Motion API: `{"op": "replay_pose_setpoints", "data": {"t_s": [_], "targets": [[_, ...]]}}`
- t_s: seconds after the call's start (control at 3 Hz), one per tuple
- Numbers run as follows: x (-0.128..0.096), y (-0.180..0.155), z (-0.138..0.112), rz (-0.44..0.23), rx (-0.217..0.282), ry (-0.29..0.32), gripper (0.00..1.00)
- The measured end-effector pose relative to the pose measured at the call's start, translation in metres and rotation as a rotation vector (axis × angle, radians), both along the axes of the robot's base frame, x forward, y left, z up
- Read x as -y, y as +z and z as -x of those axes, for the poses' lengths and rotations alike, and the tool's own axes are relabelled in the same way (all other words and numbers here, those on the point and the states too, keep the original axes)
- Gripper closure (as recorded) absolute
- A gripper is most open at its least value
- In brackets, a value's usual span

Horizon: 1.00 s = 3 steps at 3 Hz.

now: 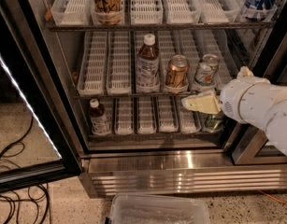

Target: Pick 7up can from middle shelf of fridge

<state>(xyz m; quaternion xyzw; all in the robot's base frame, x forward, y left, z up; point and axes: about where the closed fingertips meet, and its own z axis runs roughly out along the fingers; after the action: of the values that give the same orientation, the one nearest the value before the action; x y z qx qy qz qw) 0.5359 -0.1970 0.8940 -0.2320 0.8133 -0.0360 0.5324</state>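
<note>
The fridge (180, 174) stands open in the camera view. On the middle shelf (98, 93), the 7up can (206, 71) stands upright in a white lane tray at the right, just right of a copper-orange can (175, 73). My gripper (201, 102), pale yellow on a white arm (255, 104), hangs in front of the shelf's front edge, just below and slightly left of the 7up can, pointing left. It touches no can and holds nothing that I can see.
A tea bottle (147, 64) stands left of the copper can. On the bottom shelf are a small bottle (99, 118) and a darker green can (213, 122). The glass door (26, 106) swings out at left. Cables (12, 167) and a clear bin (159, 210) lie on the floor.
</note>
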Motion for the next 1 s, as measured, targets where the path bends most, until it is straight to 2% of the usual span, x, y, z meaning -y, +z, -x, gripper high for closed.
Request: {"op": "replay_pose_setpoints", "data": {"t_s": [0.67,1.0], "targets": [[-0.004,-0.001,-0.004,-0.029,0.015,-0.003,0.0],[-0.01,-0.002,-0.012,-0.101,0.063,-0.019,0.02]]}}
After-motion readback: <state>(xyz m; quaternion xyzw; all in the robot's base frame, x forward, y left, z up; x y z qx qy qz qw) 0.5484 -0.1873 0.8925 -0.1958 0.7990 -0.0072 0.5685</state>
